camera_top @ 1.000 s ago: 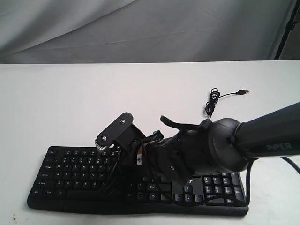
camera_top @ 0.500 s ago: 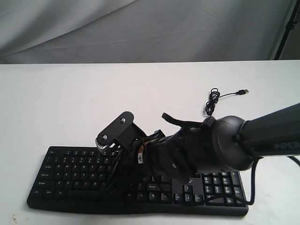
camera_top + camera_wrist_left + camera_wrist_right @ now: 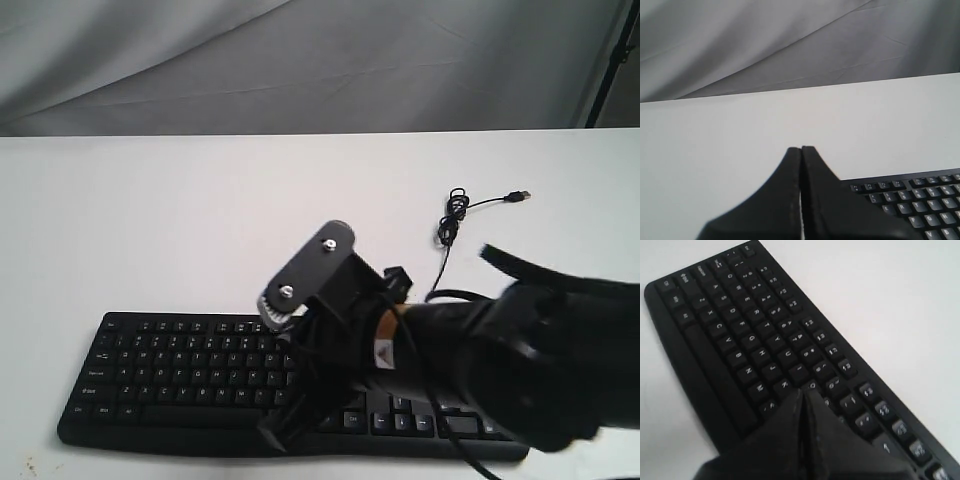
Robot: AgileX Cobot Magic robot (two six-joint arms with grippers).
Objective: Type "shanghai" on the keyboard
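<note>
Shifted since 1 s ago: the bulky dark-grey right arm [image 3: 520,370] is now swung rightward and nearer the lens, and its flat black wrist bracket [image 3: 312,268] is carried higher, over the middle of the keys rather than left of centre. Fully closed: the right gripper [image 3: 801,394], black fingers pressed flat together, nothing held. Its tip is pointed down at the right part of the letter block; contact with a key cannot be told. The wide black plastic keyboard [image 3: 170,365] with white legends is laid flat along the near edge of the white table [image 3: 150,220], its number-pad end largely hidden behind the arm. The left gripper [image 3: 801,150] is likewise closed on nothing, held above bare table beside a corner of the keyboard. A thin black cable [image 3: 452,215] is coiled loosely behind the keyboard, its USB plug [image 3: 519,195] lying free on the table. A creased grey cloth backdrop [image 3: 300,60] is hung beyond the far edge.
</note>
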